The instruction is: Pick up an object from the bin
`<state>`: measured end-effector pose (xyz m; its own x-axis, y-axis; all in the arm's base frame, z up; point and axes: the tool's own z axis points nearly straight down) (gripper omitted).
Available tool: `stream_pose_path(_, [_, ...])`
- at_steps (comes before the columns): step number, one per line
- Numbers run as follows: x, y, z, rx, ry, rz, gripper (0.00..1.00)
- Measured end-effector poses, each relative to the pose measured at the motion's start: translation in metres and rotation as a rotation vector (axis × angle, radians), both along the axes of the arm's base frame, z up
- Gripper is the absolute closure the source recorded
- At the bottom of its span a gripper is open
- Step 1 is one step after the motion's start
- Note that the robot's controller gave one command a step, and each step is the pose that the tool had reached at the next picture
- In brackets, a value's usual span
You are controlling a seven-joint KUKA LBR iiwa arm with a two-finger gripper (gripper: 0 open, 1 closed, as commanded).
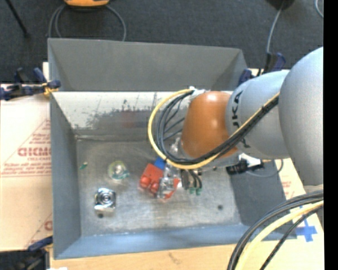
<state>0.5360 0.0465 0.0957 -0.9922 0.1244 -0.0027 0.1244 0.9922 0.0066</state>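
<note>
My gripper (170, 184) is low in the bin (62, 167), near the middle of its floor, just beside a red blocky object (150, 179). If it touches this object, and how far it is open, I cannot tell. Nearer the left wall lie a clear ball (117, 170) and a shiny metal piece (104, 200).

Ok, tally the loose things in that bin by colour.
Red blocky plastic thing, partly under the arm: 1
Clear greenish ball: 1
Shiny silver round metal piece: 1
Total: 3, leaving out tiny specks on the floor.
</note>
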Motion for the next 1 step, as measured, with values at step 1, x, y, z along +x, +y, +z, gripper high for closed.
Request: stream_pose_path(1, [-0.0013,-0.0008,-0.0021,-0.001,0.001,-0.001,0.00])
